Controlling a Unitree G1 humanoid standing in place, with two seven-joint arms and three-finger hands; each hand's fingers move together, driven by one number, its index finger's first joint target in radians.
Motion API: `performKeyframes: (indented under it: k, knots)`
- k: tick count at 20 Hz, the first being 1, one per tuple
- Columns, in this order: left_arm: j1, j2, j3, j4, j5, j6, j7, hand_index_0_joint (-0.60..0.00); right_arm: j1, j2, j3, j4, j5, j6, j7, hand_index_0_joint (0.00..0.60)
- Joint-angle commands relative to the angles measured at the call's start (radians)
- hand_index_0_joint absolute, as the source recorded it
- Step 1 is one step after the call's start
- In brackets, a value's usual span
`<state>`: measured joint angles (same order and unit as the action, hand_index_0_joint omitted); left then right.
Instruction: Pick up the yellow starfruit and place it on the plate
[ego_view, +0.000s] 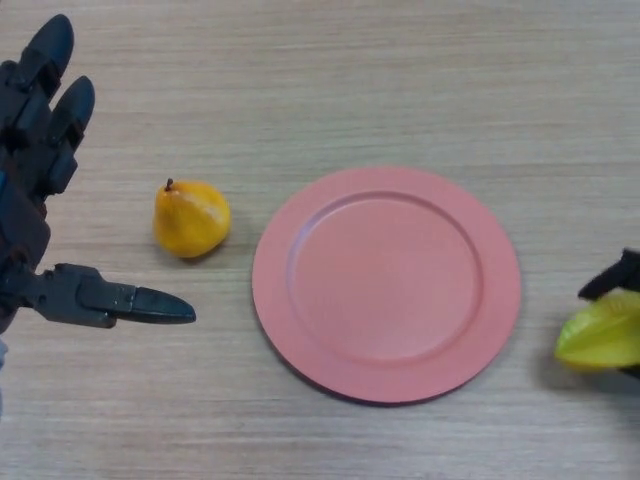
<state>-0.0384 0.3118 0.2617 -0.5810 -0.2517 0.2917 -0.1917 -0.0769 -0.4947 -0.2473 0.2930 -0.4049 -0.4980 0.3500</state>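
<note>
The yellow-green starfruit (603, 332) is at the right edge of the head view, just right of the pink plate (300, 330). My right hand (608, 280) shows only in part at that edge, with a black finger above the starfruit and another black part below it, curled round the fruit. The plate lies flat in the middle of the wooden table and holds nothing. My left hand (40, 150) is at the far left, open, with fingers straight and the thumb pointing right toward the plate.
A yellow-orange pear-shaped fruit (190, 218) stands on the table between my left hand and the plate's left rim. The light wooden table (400, 80) extends beyond the plate at the back.
</note>
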Motion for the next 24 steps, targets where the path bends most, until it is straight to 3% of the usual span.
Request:
performKeyframes:
  k: [1,4,5,6,7,10,11,17,20,24]
  knots:
    - [-0.025,0.032,0.085,-0.05,0.006,-0.096,0.002,0.0,-0.05,-0.023,-0.072,-0.147,0.143,-0.01,0.008,0.6]
    - [-0.033,0.034,0.079,-0.055,0.0,-0.073,0.01,0.0,-0.08,0.032,-0.022,-0.298,0.207,0.2,0.033,0.6]
    - [-0.035,0.029,0.066,-0.058,0.0,-0.064,0.016,0.0,-0.141,0.05,0.029,-0.28,0.151,0.164,-0.047,0.6]
    - [-0.036,0.029,0.063,-0.059,-0.004,-0.059,0.016,0.0,-0.156,0.057,0.044,-0.287,0.149,0.177,-0.056,0.6]
    - [-0.043,0.031,0.061,-0.067,-0.012,-0.047,0.015,0.0,-0.164,0.095,0.081,-0.36,0.219,0.281,-0.028,0.6]
    - [-0.045,0.031,0.065,-0.068,-0.025,-0.055,0.012,0.0,-0.178,0.129,0.115,-0.423,0.248,0.364,-0.017,0.6]
    - [-0.043,0.031,0.069,-0.069,-0.032,-0.063,0.016,0.0,-0.176,0.152,0.126,-0.508,0.319,0.505,0.003,0.6]
    - [-0.038,0.038,0.092,-0.078,-0.067,-0.052,0.025,0.0,-0.217,0.175,0.129,-0.727,0.571,0.875,-0.048,0.6]
    - [-0.038,0.036,0.085,-0.071,-0.061,-0.066,0.027,0.0,-0.233,0.161,0.129,-0.733,0.57,0.874,-0.063,0.6]
    - [-0.047,0.044,0.081,-0.065,-0.06,-0.051,0.022,0.0,-0.242,0.167,0.14,-0.743,0.569,0.871,-0.084,0.6]
